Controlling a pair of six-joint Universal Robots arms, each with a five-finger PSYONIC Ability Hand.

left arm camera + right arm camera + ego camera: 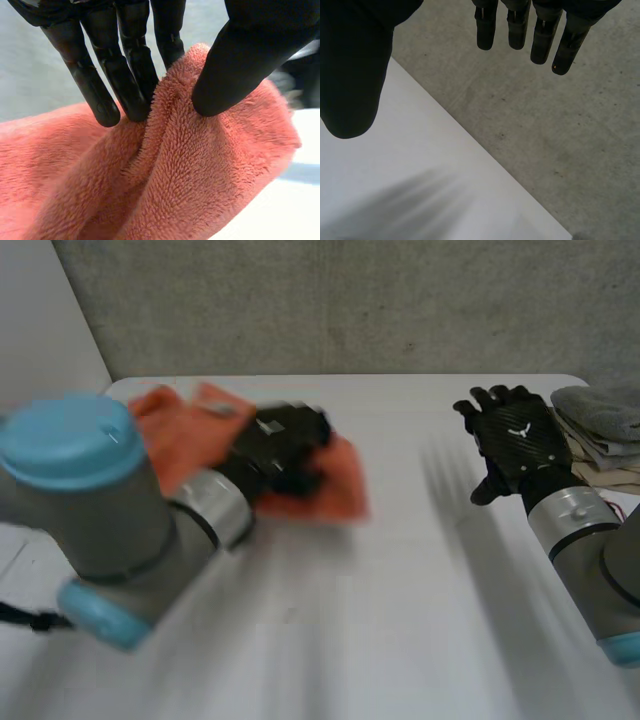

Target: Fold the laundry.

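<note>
Two black hands are over the white worktop (pixel 400 570). At the left we note the left arm (pixel 100 510) extending across the worktop to the orange-pink terry towel (pixel 170 430), which hangs crumpled from the hand above the worktop. The left hand (pixel 280 448) holds the right part of the towel. In the left wrist view its fingers (pixel 125 75) and thumb (pixel 235 70) pinch a raised ridge of the pile between them, and the rest of the cloth sags below the hand. Well apart to the right, the right hand (pixel 520 445) is held over the worktop with fingers straight and spread, thumb apart, holding nothing. Just beside it at the far right we log a grey cloth (pixel 600 408) lying on folded beige cloths (pixel 612 468).
</note>
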